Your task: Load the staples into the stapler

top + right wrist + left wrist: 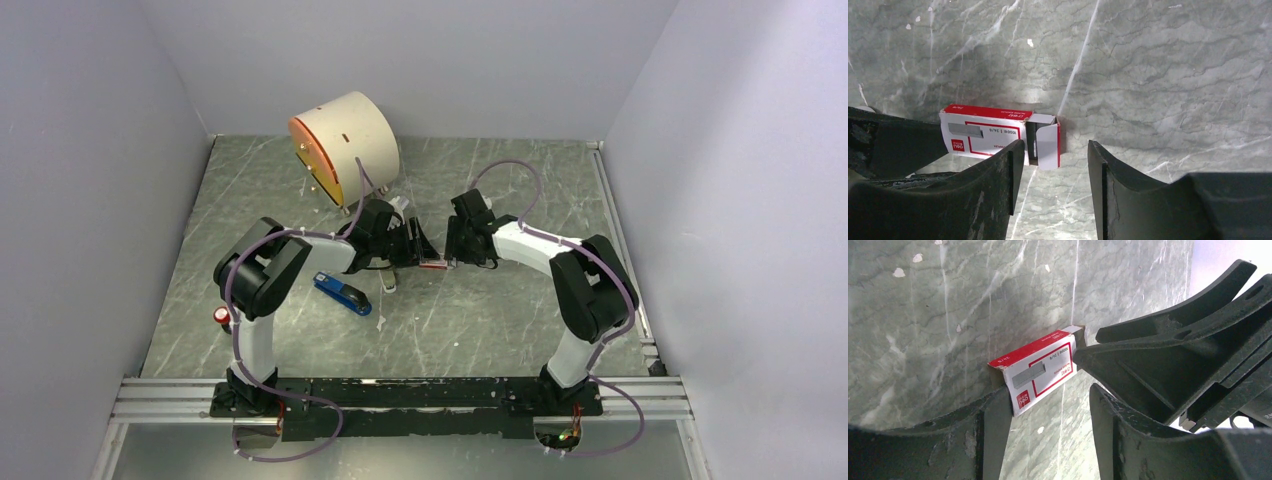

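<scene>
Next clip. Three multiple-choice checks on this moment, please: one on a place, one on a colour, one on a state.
1. Where is the blue stapler? A on a shelf; B lying on the table beside the left arm; C upright at the back wall.
2. The staple box is: A green and black; B red and white; C plain yellow.
3. The box end at the right gripper is: A taped shut; B crushed flat; C open, flap out.
Key: 1 B, the top view shows it there. 2 B, both wrist views show those colours. 3 C, the right wrist view shows the flap swung out.
</scene>
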